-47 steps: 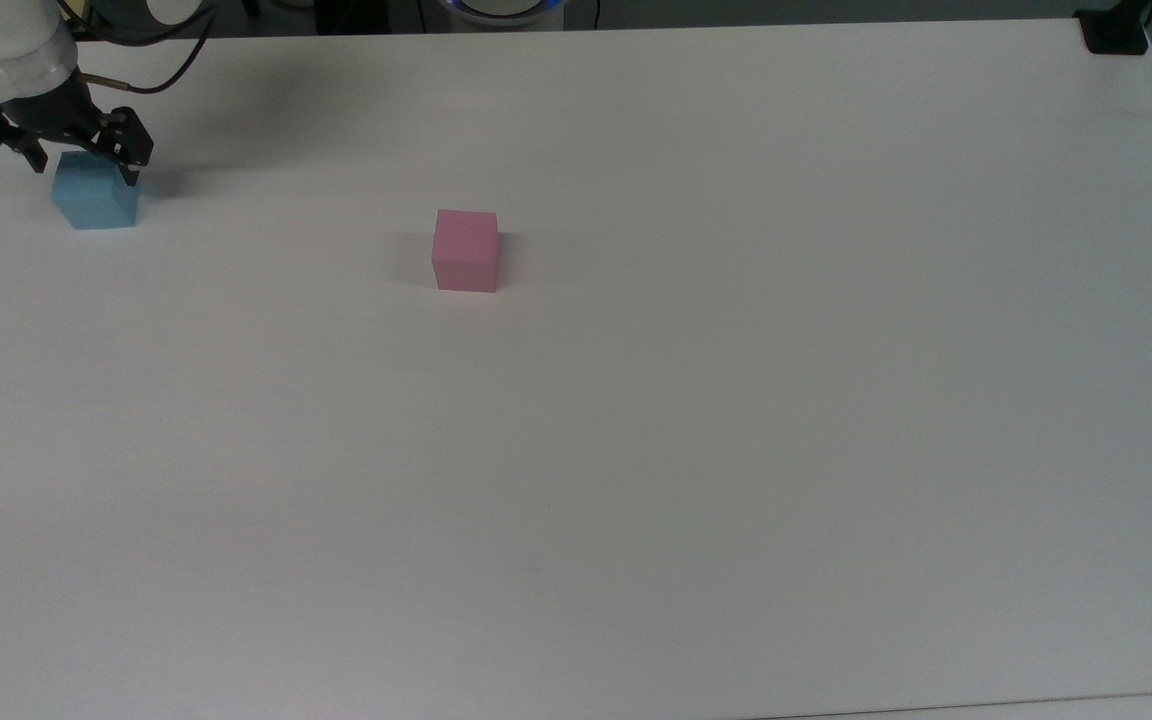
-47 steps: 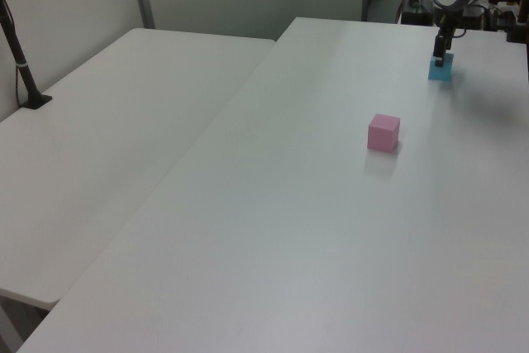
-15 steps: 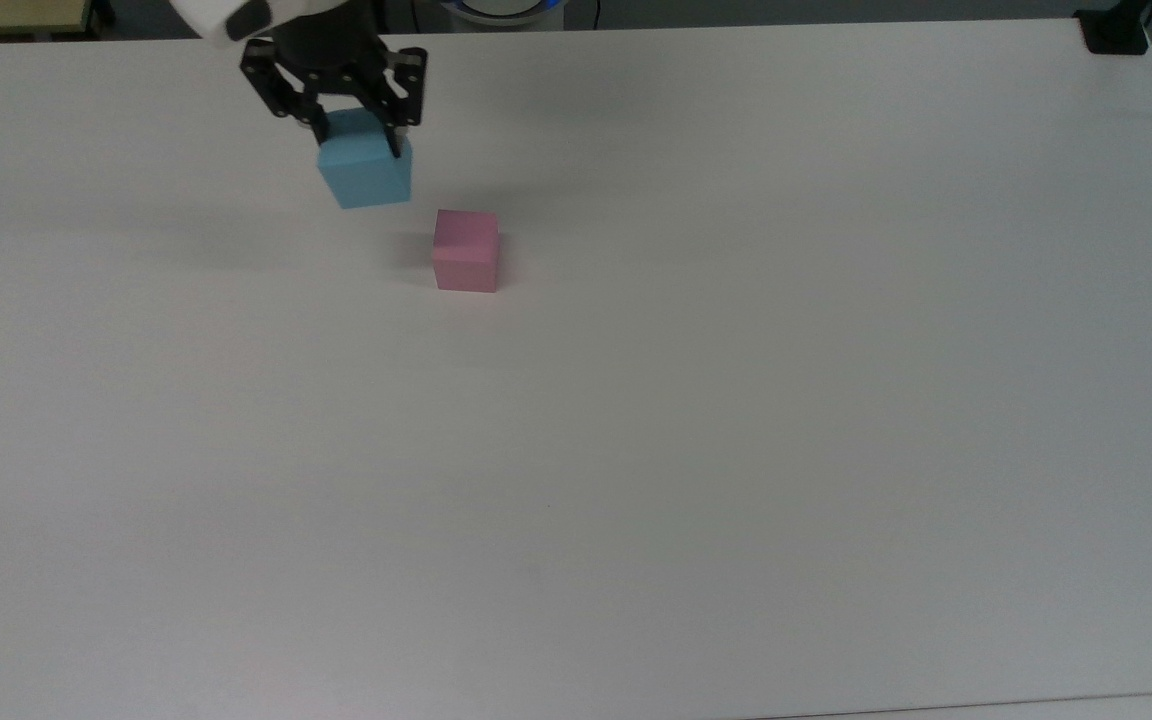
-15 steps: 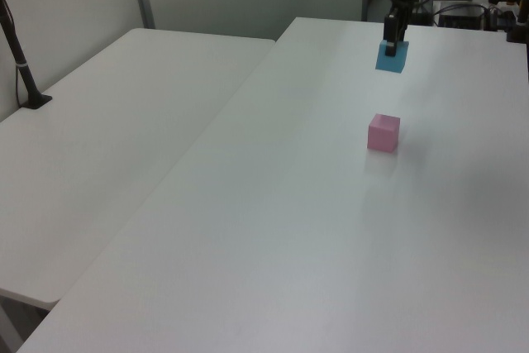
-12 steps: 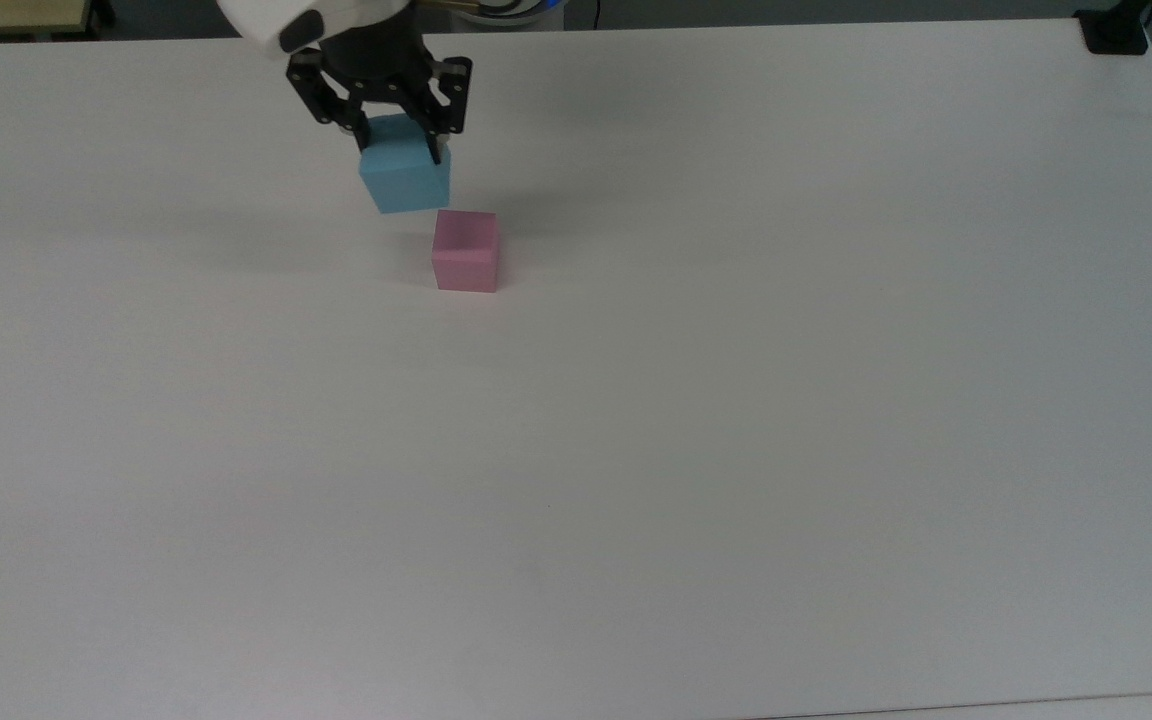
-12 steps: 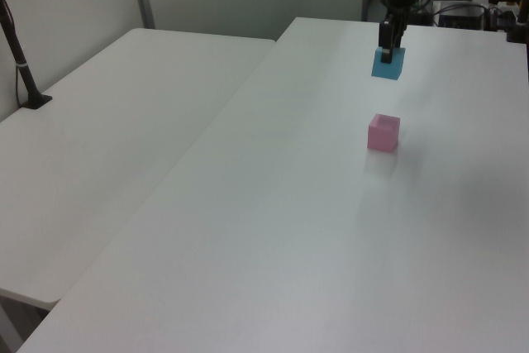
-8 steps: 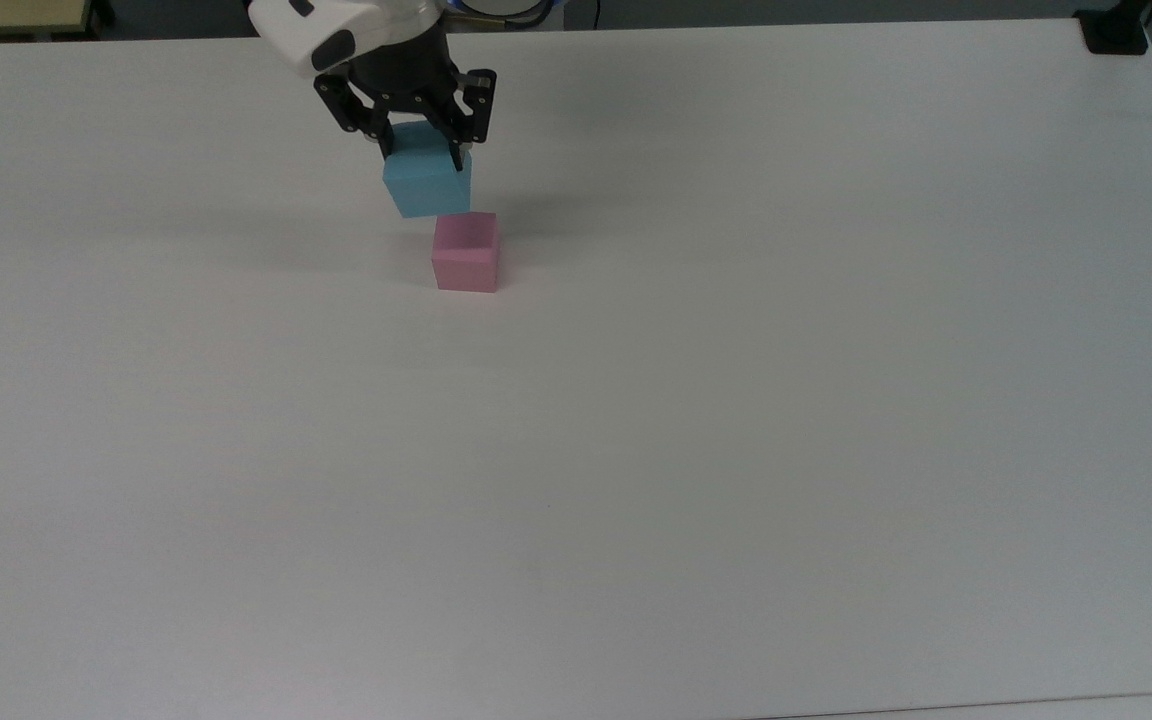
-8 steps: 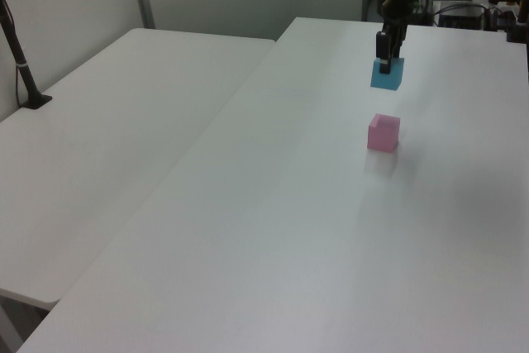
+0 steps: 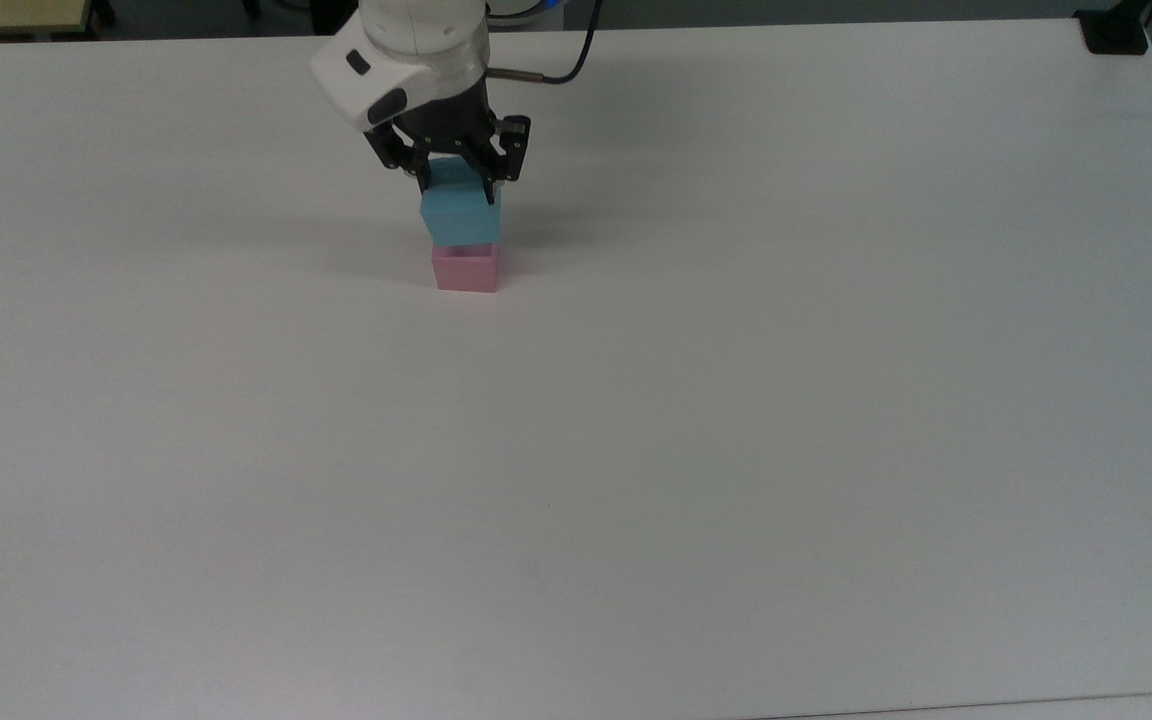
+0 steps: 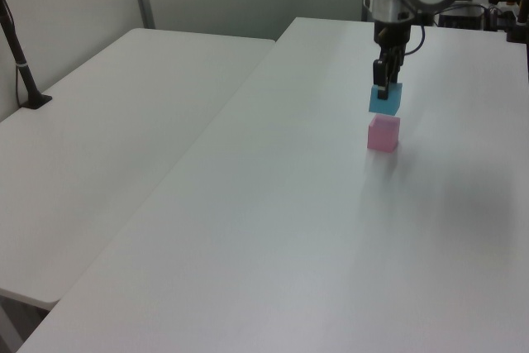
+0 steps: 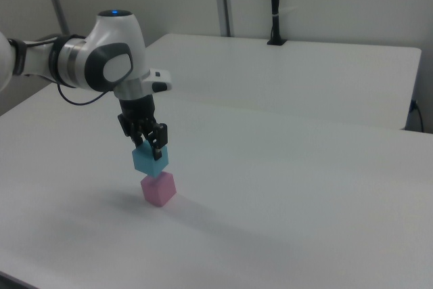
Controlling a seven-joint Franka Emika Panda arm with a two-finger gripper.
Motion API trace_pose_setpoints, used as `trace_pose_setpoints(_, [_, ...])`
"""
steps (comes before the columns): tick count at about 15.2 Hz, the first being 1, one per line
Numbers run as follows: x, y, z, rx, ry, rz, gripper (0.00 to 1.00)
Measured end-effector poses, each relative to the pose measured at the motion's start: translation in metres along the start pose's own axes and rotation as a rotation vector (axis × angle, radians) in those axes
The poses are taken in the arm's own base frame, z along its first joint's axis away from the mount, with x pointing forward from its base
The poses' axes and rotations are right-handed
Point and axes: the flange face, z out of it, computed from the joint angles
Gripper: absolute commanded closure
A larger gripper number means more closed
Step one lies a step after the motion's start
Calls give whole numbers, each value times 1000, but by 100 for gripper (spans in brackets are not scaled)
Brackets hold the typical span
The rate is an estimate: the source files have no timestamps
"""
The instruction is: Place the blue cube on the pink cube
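We see the gripper (image 9: pixel 460 190) clenched on the blue cube (image 9: pixel 461 217), holding it from above by two opposite sides, prob. so the bottom face stays free for stacking. The blue cube hangs in the air directly above the pink cube (image 9: pixel 467 270); in the left view a thin gap separates them, so not yet resting. The pink cube sits on the white table (image 9: pixel 736 400), w/ nothing else near it. In the left view the blue one looks slightly rotated vs. the pink one. We judge that a straight descent is needed next, then release; if the edges stay misaligned, the cube may sit askew.
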Motion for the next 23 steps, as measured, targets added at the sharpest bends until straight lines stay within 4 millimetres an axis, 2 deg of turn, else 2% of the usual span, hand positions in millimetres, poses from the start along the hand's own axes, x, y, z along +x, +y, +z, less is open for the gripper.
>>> trace_pose_setpoints(3, [7, -6, 22, -30, 4, 3, 40])
trace_pose_setpoints(8, [8, -10, 27, -57, -1, -16, 40])
trace_pose_setpoints(9, [7, -10, 28, -64, -1, -20, 23])
trace_pose_setpoints(10, [7, -9, 28, -68, -1, -22, 0])
trace_pose_setpoints(19, [7, -7, 27, -90, 2, 13, 0])
trace_pose_setpoints(21, [7, -1, 18, -92, -4, 33, 0])
trace_pose_setpoints(23, [9, 21, -18, -94, -14, 81, 0])
